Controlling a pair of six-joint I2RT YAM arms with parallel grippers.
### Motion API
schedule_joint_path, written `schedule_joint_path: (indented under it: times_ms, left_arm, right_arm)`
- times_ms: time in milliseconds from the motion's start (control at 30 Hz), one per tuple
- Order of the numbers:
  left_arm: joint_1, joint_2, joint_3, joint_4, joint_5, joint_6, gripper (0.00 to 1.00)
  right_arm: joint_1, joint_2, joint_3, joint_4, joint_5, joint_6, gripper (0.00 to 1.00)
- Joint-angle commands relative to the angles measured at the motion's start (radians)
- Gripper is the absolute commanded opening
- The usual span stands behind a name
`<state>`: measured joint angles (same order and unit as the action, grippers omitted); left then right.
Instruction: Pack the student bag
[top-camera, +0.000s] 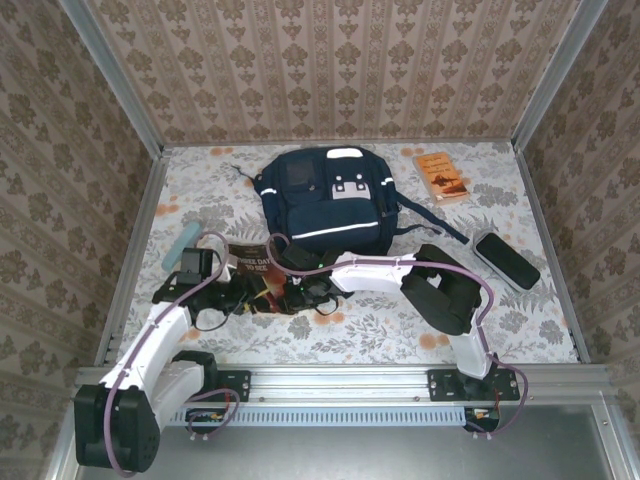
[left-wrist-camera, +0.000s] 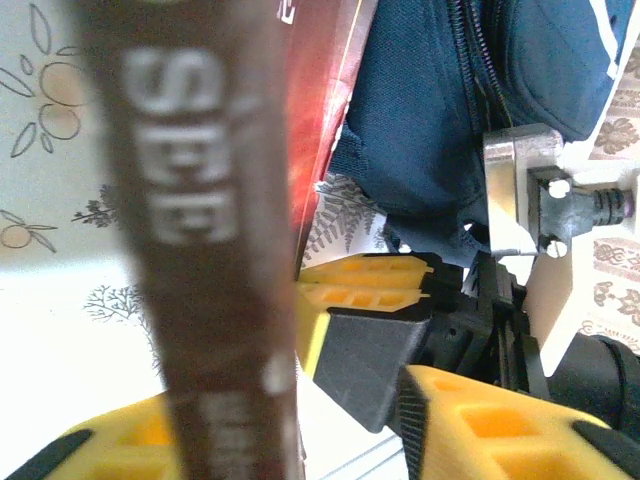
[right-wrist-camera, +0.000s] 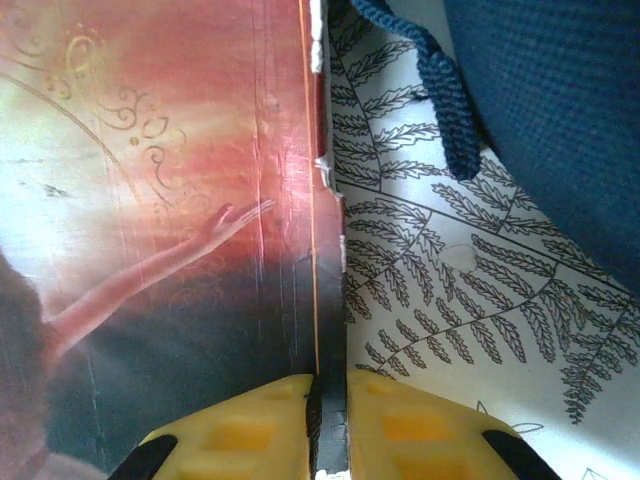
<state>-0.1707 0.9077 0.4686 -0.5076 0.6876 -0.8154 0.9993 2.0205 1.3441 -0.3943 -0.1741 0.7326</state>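
Bench (top-camera: 350, 335) with floral cover carries the student bag (top-camera: 325, 205) at far centre, lying flat, navy with white stripes, straps trailing toward the right. Red-brown book (top-camera: 252, 262) lies on the bench just in front of the bag's near left corner, between the two hands. Right hand (right-wrist-camera: 328, 430) is clenched on the book's edge: in the right wrist view both yellow fingers (right-wrist-camera: 240, 435) pinch the cover's rim with no gap, bag fabric and a blue strap (right-wrist-camera: 440, 110) just beside. Left hand (left-wrist-camera: 280, 410) straddles the book's spine, which carries white lettering, but is not clamped; one finger sits against the spine, the other stands apart with bare bench showing between. Orange book (top-camera: 442, 176) lies at the far right near the bag, dark flat case (top-camera: 506, 260) to the right, teal object (top-camera: 181, 246) at the left, beside the left arm.
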Motion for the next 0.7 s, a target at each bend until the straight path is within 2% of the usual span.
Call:
schedule_joint_path:
  times_ms: [0,133,300,500,667]
  left_arm:
    - [0.008,0.005,0.046,-0.060,-0.019,0.030,0.34]
    - [0.019,0.000,0.062,-0.117,-0.090,0.049,0.26]
    - [0.025,-0.013,0.111,-0.200,-0.171,0.081,0.12]
    - [0.019,-0.066,0.247,-0.277,-0.269,0.074,0.07]
    - [-0.021,-0.090,0.362,-0.239,-0.312,0.006,0.07]
  right_arm:
    - [0.015,0.059,-0.042,-0.040,-0.023,-0.005,0.18]
    - [0.013,0.015,-0.045,-0.050,-0.003,-0.006,0.21]
    - [0.008,-0.098,-0.064,-0.037,0.007,-0.007,0.33]
    - [-0.005,-0.299,-0.134,-0.008,0.028,-0.011,0.51]
    - [-0.059,-0.501,-0.241,0.054,0.021,0.040,0.70]
